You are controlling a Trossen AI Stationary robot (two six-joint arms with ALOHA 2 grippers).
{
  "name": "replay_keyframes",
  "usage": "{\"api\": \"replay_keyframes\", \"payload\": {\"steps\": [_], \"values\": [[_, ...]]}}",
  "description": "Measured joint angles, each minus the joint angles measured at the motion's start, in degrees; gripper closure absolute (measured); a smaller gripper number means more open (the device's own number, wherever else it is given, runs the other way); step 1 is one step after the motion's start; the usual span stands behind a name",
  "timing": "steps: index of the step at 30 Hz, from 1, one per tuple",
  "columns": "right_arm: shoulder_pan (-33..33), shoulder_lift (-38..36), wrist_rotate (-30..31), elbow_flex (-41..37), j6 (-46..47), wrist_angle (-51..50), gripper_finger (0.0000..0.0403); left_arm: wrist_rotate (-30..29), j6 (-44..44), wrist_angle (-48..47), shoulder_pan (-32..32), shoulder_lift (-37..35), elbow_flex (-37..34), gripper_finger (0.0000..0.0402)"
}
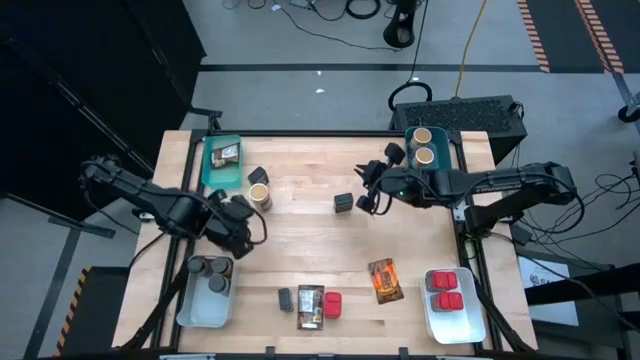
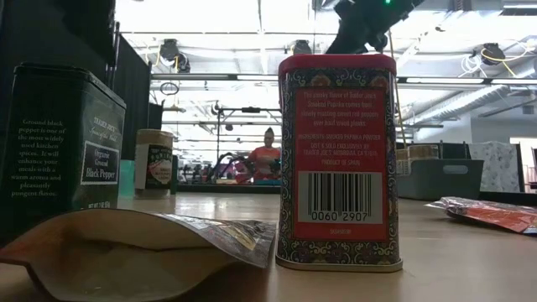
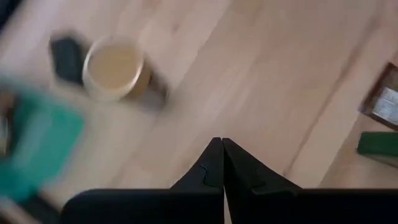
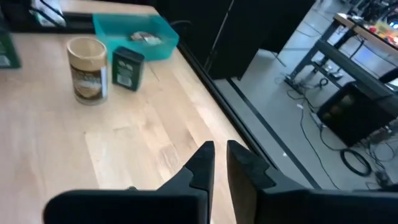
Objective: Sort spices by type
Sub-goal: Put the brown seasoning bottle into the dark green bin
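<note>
Spices are scattered over the wooden table [image 1: 300, 240]. A tan cylinder [image 1: 260, 195] and a dark tin [image 1: 257, 176] stand near the teal bin [image 1: 205, 170], which holds a packet [image 1: 226, 155]. Another dark tin [image 1: 344, 203] stands mid-table. Two printed packets [image 1: 385, 280] [image 1: 310, 305], a red tin [image 1: 332, 303] and a dark tin [image 1: 286, 298] sit by the near edge. My left gripper [image 3: 217, 155] is shut and empty, hovering near-left of the tan cylinder [image 3: 115, 68]. My right gripper [image 4: 217, 155] is open by a narrow gap and empty, right of the mid-table tin.
A far-right bin [image 1: 447, 150] holds two tan cylinders. The near-left clear bin [image 1: 205, 312] holds dark jars, and the near-right white bin [image 1: 448, 325] holds red tins. Bare wood lies mid-table. The low view shows a person [image 2: 264, 155] in the room beyond.
</note>
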Motion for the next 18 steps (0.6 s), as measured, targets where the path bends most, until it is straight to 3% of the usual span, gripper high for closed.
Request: {"api": "replay_keyframes", "payload": {"steps": [7,13,18], "values": [[-0.11,0.11,0.00,0.00,1.29,-1.19,0.0379,7.66,-22.61,-10.52,1.28,0.39,0.00,0.0401],[-0.11,0.11,0.02,0.00,1.49,-4.69,0.0379,11.58,-25.47,-11.83,1.26,0.39,0.00,0.0400],[-0.09,0.11,0.02,0.00,1.49,-4.67,0.0379,11.52,-25.44,-11.82,1.26,0.39,0.00,0.0388]]}}
